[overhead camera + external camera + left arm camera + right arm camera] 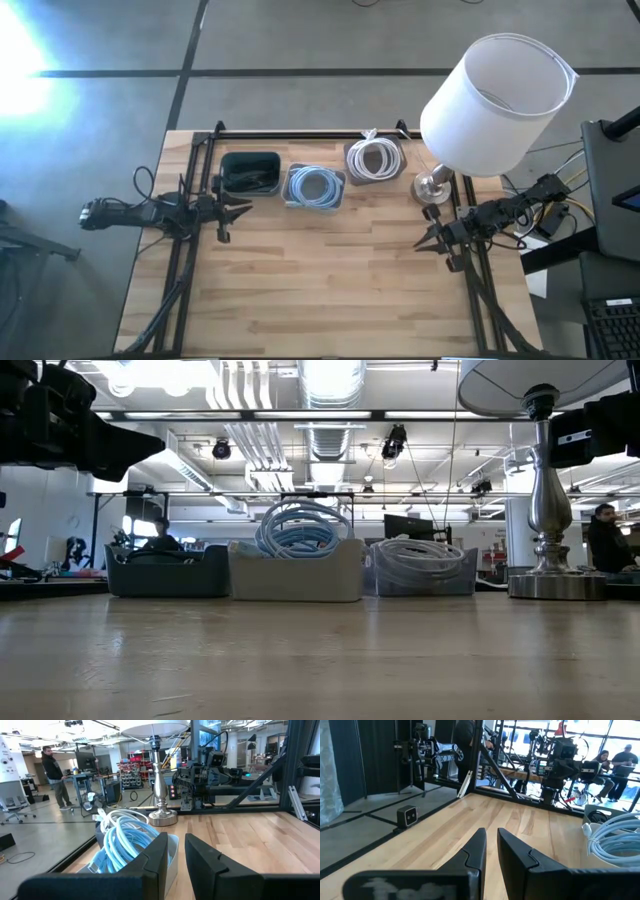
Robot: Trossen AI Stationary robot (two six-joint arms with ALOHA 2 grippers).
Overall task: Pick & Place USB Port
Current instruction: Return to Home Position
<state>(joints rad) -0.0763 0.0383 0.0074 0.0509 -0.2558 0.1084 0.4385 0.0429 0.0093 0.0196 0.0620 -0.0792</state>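
Observation:
Three bins stand in a row along the table's far edge. A black bin (249,172) (165,572) holds dark cables, a middle bin (314,187) (296,578) holds coiled blue cable (125,845), and a third bin (376,160) (420,578) holds coiled white cable (615,840). I cannot make out a USB port itself. My left gripper (240,211) (176,842) hovers at the table's left side, just near of the black bin, its fingers a narrow gap apart. My right gripper (422,243) (491,837) hovers at the right side, near of the lamp base, also narrowly open. Both hold nothing.
A table lamp with a white shade (497,100) stands by its metal base (433,186) (555,585) at the far right corner, close to the right arm. Bare wood (330,280) fills the table's middle and near half. People show in the room beyond.

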